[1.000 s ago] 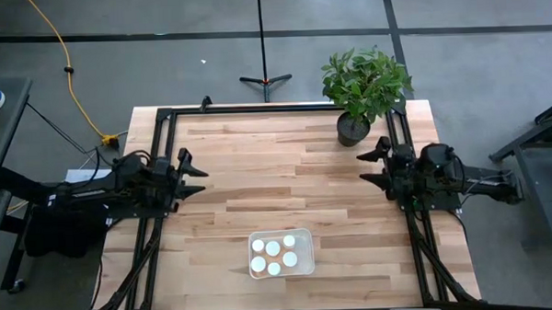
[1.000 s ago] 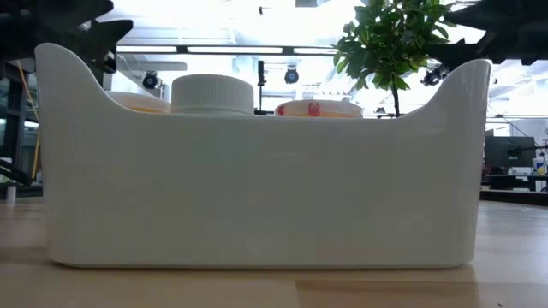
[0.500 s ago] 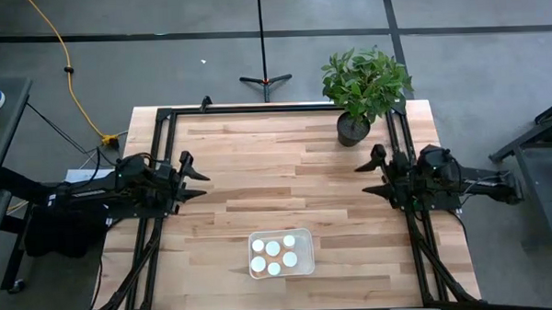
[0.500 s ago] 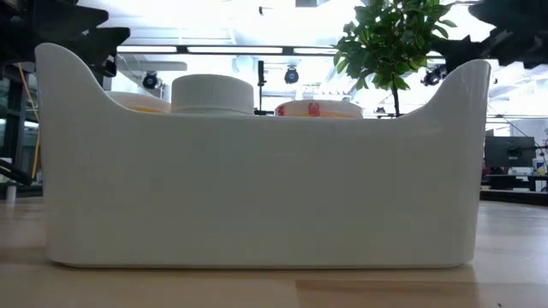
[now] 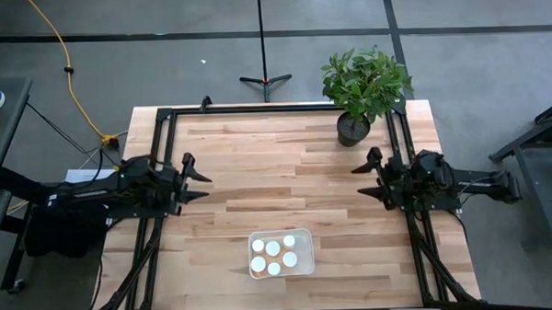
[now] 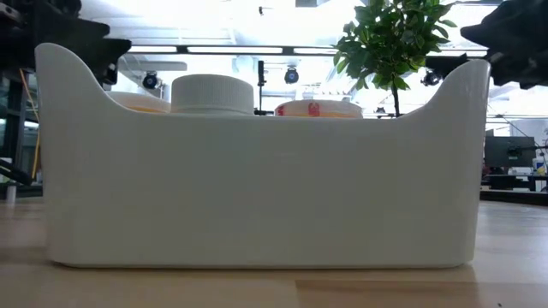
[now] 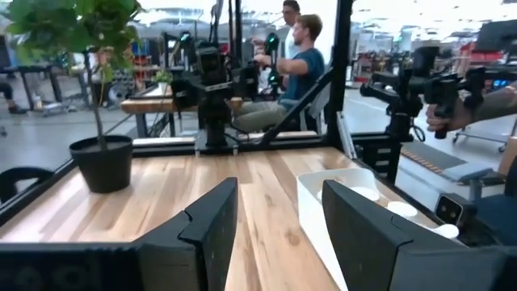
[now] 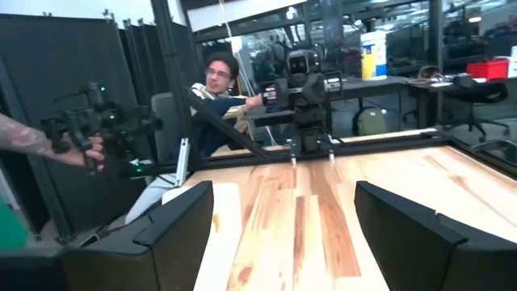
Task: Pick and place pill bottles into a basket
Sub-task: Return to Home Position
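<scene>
- The left gripper (image 5: pixel 192 176) has its jaws spread wide, with bare wood showing between them. It hangs over the left edge of the light wooden desk (image 5: pixel 258 165), about midway along that edge.
- The right gripper (image 5: pixel 367 175) also has its jaws wide apart. It hangs by the right edge and faces the left one across the desk.
- One shallow, whitish, translucent plastic basket (image 5: pixel 308 250) with rounded corners sits at the middle of the edge opposite the plant, well apart from both grippers.
- The tiny white-capped pill bottles (image 5: pixel 273 249) stand packed inside it. At least five caps can be counted from above.
- In the low view three of them rise above the basket wall: a ribbed white cap (image 6: pixel 212 92), a red-marked one (image 6: pixel 317 109) and another cap left of the ribbed one.
- One leafy green plant in a dark round pot (image 5: pixel 352 128) stands at the far right corner.
- Beyond the desk, a seated person in a blue shirt (image 7: pixel 300 69) shows in the left wrist view.
</scene>
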{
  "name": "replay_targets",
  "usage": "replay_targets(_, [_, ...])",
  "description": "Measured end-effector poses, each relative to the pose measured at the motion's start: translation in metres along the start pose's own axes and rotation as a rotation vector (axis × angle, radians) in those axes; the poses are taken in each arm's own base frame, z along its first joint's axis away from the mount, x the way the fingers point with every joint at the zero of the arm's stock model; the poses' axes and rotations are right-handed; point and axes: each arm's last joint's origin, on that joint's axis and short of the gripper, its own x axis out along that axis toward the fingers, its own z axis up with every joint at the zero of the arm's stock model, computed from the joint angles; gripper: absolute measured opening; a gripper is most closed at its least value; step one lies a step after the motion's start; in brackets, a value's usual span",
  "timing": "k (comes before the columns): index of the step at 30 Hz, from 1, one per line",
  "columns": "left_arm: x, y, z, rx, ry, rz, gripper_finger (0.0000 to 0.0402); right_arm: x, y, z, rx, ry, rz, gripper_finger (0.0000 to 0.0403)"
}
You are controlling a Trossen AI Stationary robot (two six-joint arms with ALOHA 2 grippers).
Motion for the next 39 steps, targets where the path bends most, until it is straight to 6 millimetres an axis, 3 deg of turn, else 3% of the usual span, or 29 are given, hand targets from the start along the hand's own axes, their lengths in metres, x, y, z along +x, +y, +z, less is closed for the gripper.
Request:
replay_targets(6, [0.004,0.001,-0.016,0.001,-0.033,-0.010,0.0216,0.000,-0.001,0.000,0.001,-0.004,-0.038,0.0291])
replay_targets(14, [0.004,0.001,-0.009,0.023,-0.103,0.009,0.0216,0.000,-0.002,-0.001,0.009,-0.002,-0.048,0.0291])
replay_targets(26, [0.005,0.000,-0.017,-0.077,-0.025,-0.045,0.0216,-0.001,-0.005,-0.008,0.138,0.053,-0.131,0.0291])
replay_targets(39, [0.005,0.000,-0.017,-0.079,-0.024,-0.044,0.0216,-0.001,-0.005,-0.010,0.144,0.076,-0.135,0.0291])
